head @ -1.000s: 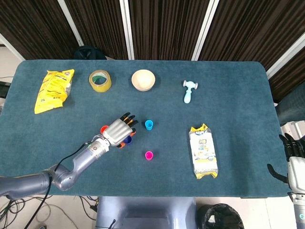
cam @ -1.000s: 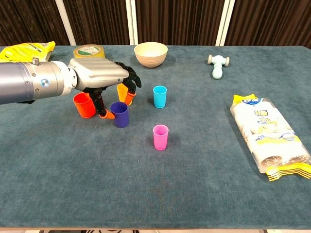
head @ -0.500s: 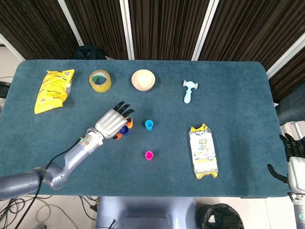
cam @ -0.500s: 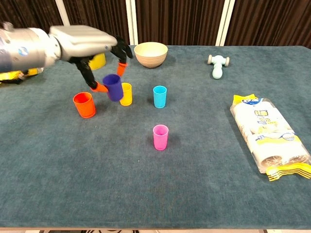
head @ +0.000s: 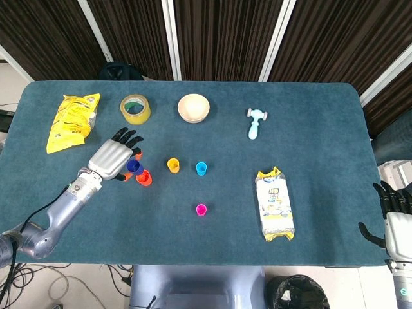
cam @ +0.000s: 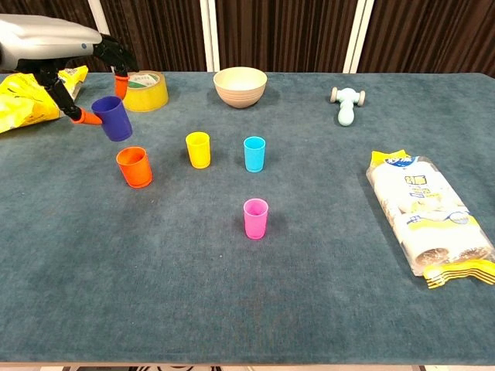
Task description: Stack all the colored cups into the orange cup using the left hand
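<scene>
My left hand [head: 113,158] [cam: 73,46] holds a dark blue cup [cam: 113,118] [head: 133,166] in the air, tilted, up and to the left of the orange cup [cam: 134,167] [head: 144,177], which stands upright on the table. A yellow cup [cam: 198,149] [head: 172,165], a cyan cup [cam: 254,153] [head: 201,168] and a pink cup [cam: 255,218] [head: 201,209] stand apart to the right. My right hand [head: 394,212] hangs at the table's right edge, holding nothing, fingers slightly apart.
A tape roll [cam: 141,79], a beige bowl [cam: 240,86] and a toy hammer [cam: 347,103] line the far side. A yellow snack bag [head: 72,121] lies far left. A packaged bag [cam: 424,214] lies on the right.
The left hand lifted the dark blue cup off the table and carried it left, from beside the yellow cup to above and left of the orange cup.
</scene>
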### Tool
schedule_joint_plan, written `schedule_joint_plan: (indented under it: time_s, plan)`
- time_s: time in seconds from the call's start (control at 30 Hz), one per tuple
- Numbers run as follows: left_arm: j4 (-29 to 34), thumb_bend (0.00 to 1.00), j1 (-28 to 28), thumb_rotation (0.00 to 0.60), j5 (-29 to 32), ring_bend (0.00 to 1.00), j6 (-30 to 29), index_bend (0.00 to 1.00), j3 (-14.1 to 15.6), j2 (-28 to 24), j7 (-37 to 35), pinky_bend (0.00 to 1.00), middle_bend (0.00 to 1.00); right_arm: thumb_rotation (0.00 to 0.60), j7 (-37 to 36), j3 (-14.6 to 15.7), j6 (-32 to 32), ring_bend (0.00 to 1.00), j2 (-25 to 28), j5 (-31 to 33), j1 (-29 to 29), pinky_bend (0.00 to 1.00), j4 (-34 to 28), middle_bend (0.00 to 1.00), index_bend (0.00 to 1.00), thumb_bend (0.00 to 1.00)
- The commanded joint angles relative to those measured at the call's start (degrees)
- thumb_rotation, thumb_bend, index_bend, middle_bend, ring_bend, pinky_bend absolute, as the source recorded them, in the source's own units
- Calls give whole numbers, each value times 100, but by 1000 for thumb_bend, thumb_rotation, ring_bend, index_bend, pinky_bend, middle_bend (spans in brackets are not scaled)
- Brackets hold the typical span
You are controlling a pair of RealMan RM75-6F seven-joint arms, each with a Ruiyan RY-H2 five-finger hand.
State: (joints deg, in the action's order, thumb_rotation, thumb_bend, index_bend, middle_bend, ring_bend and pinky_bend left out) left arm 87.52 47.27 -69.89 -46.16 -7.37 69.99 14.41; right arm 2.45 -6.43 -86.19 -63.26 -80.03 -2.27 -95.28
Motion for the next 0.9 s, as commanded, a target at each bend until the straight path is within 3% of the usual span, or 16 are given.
schedule_joint_plan:
  time_s: [0.03,0.9]
  plan:
    - [-114,249,-6,600,-118,0,51,433,63,57,-106,0,141,600,6,-8,-11,124,-2,7,3,39,-2,78,95,325]
    - [-715,249,141,600,-291,0,232,380,195,656,-126,0,143,600,-75,-42,-40,124,28,34,24,39,-5,78,99,324]
